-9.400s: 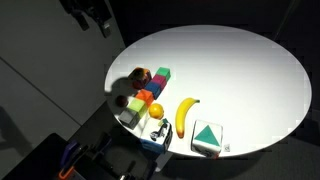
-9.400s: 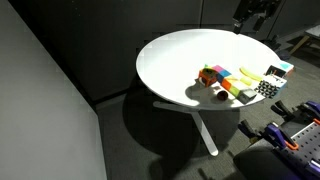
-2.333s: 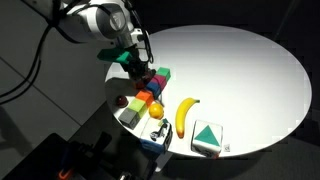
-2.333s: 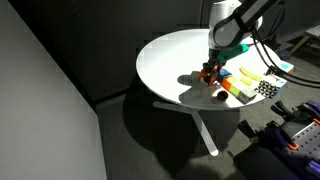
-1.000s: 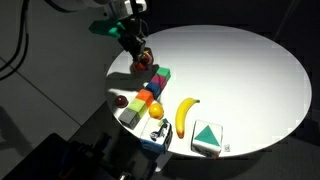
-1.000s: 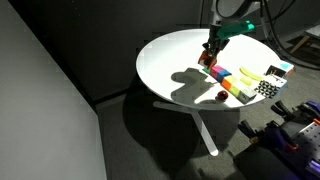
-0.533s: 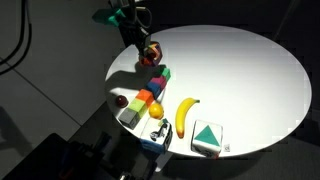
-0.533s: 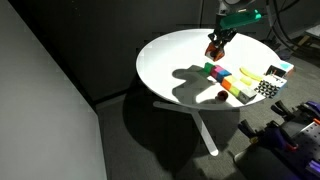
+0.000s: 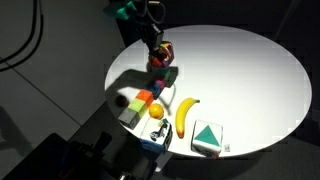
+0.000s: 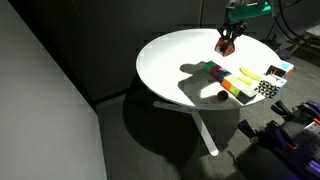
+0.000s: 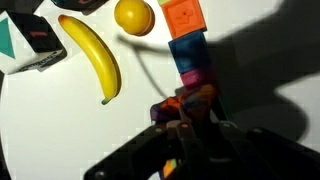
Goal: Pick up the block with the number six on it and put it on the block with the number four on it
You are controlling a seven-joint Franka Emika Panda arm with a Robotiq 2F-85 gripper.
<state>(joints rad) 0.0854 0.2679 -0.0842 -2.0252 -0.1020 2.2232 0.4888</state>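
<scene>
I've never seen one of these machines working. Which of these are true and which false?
1. The tool grips a block, lifted off the table. True.
2. The table is square. False: it is round.
3. A banana lies near an orange. True.
4. The banana rests on top of a pile of cubes. False: it lies flat on the table itself.
5. The tool is open and empty. False: it is shut on the block.
</scene>
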